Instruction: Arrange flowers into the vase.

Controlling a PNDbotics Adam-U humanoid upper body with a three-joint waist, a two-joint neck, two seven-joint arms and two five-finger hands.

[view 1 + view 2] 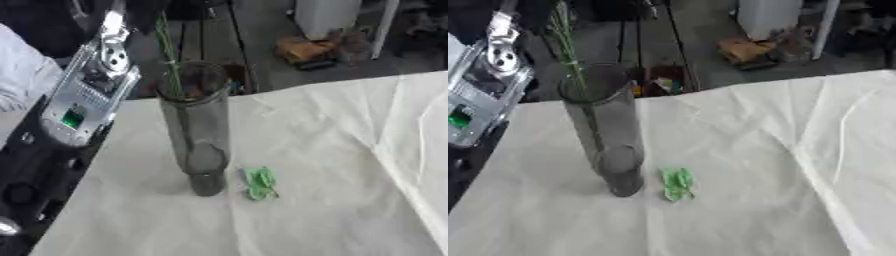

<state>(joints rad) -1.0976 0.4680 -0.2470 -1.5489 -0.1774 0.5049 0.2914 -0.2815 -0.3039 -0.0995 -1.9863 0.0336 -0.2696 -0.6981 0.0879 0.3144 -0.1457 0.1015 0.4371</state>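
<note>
The tall clear vase point(197, 130) stands upright on the white cloth point(350, 165), a thin green stem point(168, 50) inside. Beside its base lies a green scrap point(259, 183), maybe leaves. The robot's arm shows at the left edge, but the state of its hand cannot be told.

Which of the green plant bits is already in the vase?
The long thin green stem, standing in the tall clear vase and sticking out of its mouth. The other, a small green leafy piece, lies flat on the white tablecloth beside the vase's base.
</note>
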